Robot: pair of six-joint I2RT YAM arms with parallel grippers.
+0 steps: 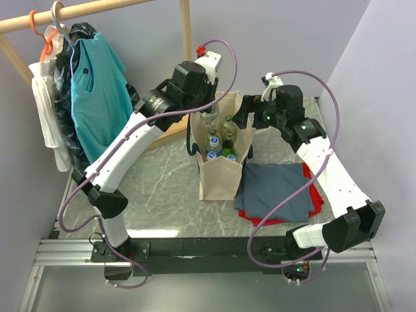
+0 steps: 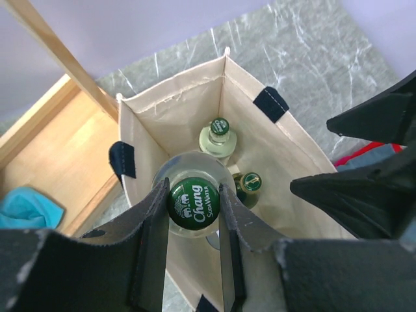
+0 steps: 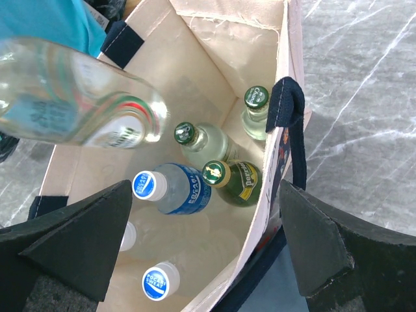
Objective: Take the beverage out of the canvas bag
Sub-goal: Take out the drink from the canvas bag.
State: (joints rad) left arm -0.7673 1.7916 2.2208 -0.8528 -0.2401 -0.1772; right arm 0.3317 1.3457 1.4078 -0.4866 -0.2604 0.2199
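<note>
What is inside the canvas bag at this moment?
Inside the canvas bag stand two clear green-capped bottles, one green bottle and two blue-capped bottles. The left claw holds a Chang soda bottle above them. Bottles cover the bag floor; a further pale cap is half hidden.

**Layout.** You see the tall beige canvas bag (image 1: 218, 179) standing mid-way across the grey marbled desk (image 1: 156, 195). Over its mouth, a clear glass soda-water bottle (image 3: 84, 97) sits between the fingers of the left end effector (image 2: 193, 195). Other capped bottles (image 3: 224, 179) stand inside. The right end effector (image 1: 247, 116) hangs at the bag's right rim. A folded grey-blue cloth (image 1: 273, 188) lies just right of the bag.
</note>
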